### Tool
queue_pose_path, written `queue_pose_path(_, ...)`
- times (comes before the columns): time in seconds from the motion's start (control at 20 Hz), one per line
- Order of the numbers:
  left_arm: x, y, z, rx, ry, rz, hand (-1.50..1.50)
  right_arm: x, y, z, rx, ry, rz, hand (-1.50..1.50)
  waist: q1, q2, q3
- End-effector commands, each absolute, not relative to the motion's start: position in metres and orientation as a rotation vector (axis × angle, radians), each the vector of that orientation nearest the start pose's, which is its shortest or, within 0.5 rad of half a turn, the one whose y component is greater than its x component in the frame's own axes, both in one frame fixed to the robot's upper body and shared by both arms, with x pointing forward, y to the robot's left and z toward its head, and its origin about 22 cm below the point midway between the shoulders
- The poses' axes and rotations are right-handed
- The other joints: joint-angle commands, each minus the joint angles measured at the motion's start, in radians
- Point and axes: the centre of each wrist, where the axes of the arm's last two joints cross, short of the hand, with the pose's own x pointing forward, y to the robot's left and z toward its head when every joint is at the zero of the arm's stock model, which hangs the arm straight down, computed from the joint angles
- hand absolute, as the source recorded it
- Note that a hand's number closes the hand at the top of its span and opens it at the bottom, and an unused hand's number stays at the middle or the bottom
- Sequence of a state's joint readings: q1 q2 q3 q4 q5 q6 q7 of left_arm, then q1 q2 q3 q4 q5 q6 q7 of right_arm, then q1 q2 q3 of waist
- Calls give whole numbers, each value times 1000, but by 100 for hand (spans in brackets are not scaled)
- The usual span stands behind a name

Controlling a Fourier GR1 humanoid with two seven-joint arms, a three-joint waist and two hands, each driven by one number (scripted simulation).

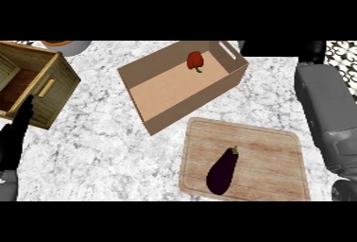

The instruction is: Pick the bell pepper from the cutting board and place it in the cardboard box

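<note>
A red bell pepper lies inside the open cardboard box, near the box's far end. In front of the box, a wooden cutting board carries only a dark purple eggplant. My left hand rests open at the view's left edge with its fingers pointing up, well away from both. My right forearm stretches up the right side, just beyond the box's right corner. The right hand at its end blends into the dark background, and it touches nothing that I can see.
A wooden crate with an open side stands at the far left, close to my left hand. Part of a bowl shows at the top edge. Bare marble counter lies between the crate, the box and the board.
</note>
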State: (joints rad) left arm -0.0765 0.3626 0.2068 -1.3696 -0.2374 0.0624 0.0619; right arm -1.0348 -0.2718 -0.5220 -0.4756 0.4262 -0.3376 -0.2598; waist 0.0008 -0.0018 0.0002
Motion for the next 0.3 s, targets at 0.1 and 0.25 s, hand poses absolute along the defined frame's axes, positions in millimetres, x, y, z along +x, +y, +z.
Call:
queue_pose_path(0.1,264,359,19,669,-1347,-185,0,423,-335,100,-616,-1696,71,-150,-26,-8,-1)
queue_pose_path(0.25,263,366,12,643,-1347,-201,0,408,-348,91,-621,-1663,151,-150,-19,-4,-1)
